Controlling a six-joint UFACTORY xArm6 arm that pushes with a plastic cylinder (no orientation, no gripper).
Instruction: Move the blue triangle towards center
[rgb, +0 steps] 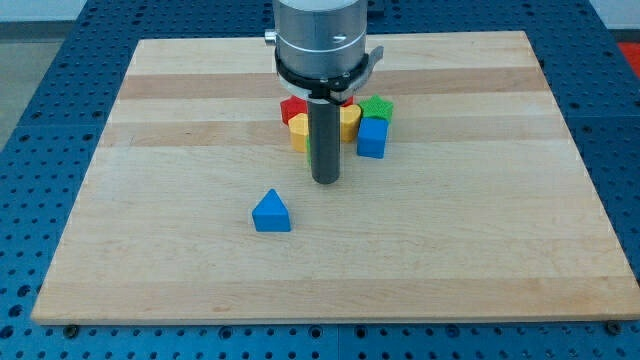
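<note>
Wooden board (480, 250), my tip (325, 182) hiding clustered blocks, blue triangle (271, 212) clear

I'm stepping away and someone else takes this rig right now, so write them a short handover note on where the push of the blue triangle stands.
My tip rests on the board, up and to the view's right of the blue triangle, apart from it and not touching.
The blue triangle sits alone, left of and below the board's centre.
A cluster lies behind the rod toward the view's top: blue block, green block, red block, and yellow blocks, partly hidden.
Done: nothing visible yet.
Left: probably bring my tip around to the triangle's lower left, then push it up and right toward the centre.
</note>
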